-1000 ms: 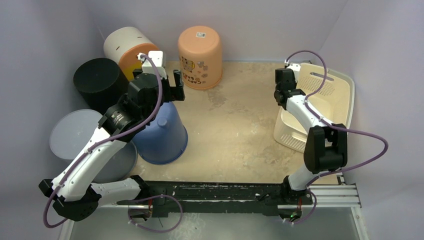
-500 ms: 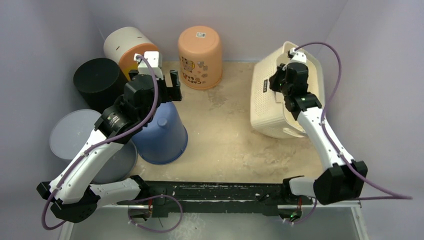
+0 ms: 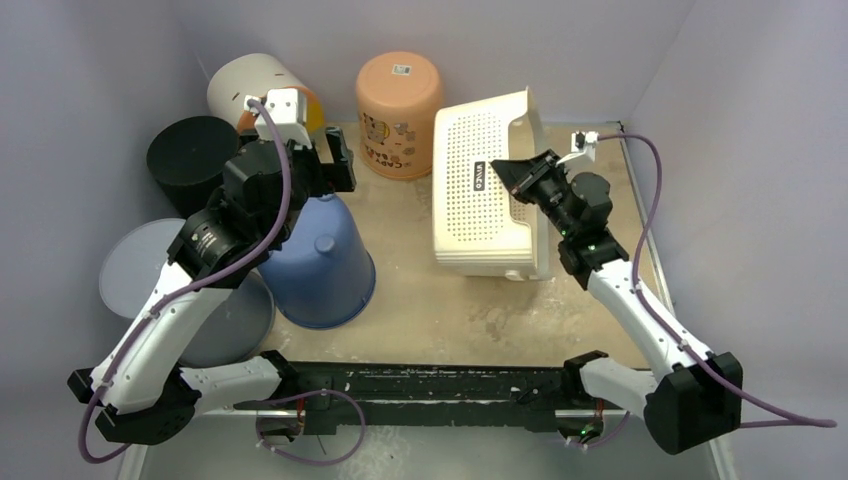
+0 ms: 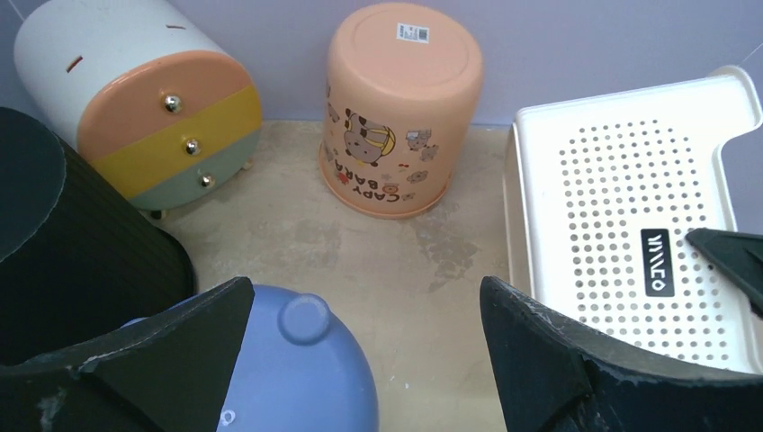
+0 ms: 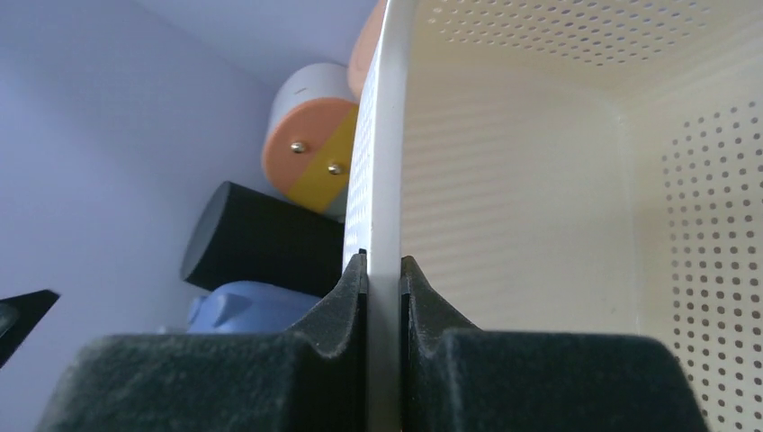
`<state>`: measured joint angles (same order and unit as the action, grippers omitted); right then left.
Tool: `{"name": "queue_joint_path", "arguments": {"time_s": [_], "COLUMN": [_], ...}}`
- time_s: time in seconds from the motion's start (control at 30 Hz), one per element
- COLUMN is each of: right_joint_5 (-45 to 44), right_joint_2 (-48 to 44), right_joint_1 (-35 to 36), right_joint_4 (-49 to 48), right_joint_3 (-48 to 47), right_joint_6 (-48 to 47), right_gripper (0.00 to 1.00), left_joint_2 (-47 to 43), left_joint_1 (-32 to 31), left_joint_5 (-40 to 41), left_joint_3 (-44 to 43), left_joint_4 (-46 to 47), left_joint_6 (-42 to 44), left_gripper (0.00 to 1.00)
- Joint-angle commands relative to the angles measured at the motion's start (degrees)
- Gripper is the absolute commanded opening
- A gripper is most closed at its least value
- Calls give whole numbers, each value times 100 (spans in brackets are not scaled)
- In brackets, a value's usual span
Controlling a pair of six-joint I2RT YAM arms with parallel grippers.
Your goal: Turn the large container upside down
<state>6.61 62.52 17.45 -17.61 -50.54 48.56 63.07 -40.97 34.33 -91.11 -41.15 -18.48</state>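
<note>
the right gripper (image 5: 384, 270) is clamped on the thin rim of the basket (image 3: 475, 200), likely light, stiff and slippery; the left gripper (image 4: 364, 292) gapes empty.

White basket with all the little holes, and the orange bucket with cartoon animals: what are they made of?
The white perforated basket looks like moulded plastic with a dull, creamy finish: thin stiff walls and neat rows of holes. The orange bucket, standing upside down, also looks like plastic, smooth and faintly shiny, with printed cartoons on its side.
</note>
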Motion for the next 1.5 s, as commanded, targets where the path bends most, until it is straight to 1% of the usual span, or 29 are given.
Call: {"name": "queue_joint_path", "arguments": {"time_s": [0.0,0.13,0.3,0.37,0.5,0.63,0.73,0.83,1.03,1.1,1.23,1.33,1.43,1.47], "right_joint_5": [443,279,147,99,74,83,97,56,557,573,530,552,550,587], "right_joint_2": [-199,-190,-95,21,398,697,733,671,684,833,1273,1669,2337,2622], "right_joint_1": [263,591,838,936,1162,1172,1139,950,-83,-193,-313,-494,-803,-961], "right_joint_4": [-3000,-3712,-4510,-4917,-5891,-6607,-6792,-6981,-7577,-7902,-8656,-8978,-9708,-9800], "right_joint_3": [357,553,1050,1243,1460,1724,2050,2451,3378,3520,3592,3720,4037,4112], "right_joint_6": [1353,1862,2637,2953,3229,3565,3859,4062,4973,5200,5517,5713,5924,5958], "right_gripper": [0,0,0,0,0,0,0,0,0,0,0,0,0,0], "left_joint_2": [12,45,63,78,118,144,141,140,162,177,275,286,258,262], "left_joint_1": [-9,-15,-15,-16,-16,-12,-14,-16,-16,-16,-15,-16,-16,-15], "left_joint_5": [30,55,73,74,59,86,148,187,273,272,190,194,238,249], "left_joint_3": [-416,-501,-513,-500,-533,-598,-655,-672,-685,-706,-842,-882,-833,-818], "left_joint_4": [7,-38,-43,-43,-49,-122,-167,-206,-255,-238,-291,-312,-313,-313], "left_joint_6": [-52,-48,-53,-51,-72,-66,-52,-29,25,22,0,-6,2,2], "left_gripper": [93,93,93,93,93,93,93,93,93,93,93,93,93,93]}}
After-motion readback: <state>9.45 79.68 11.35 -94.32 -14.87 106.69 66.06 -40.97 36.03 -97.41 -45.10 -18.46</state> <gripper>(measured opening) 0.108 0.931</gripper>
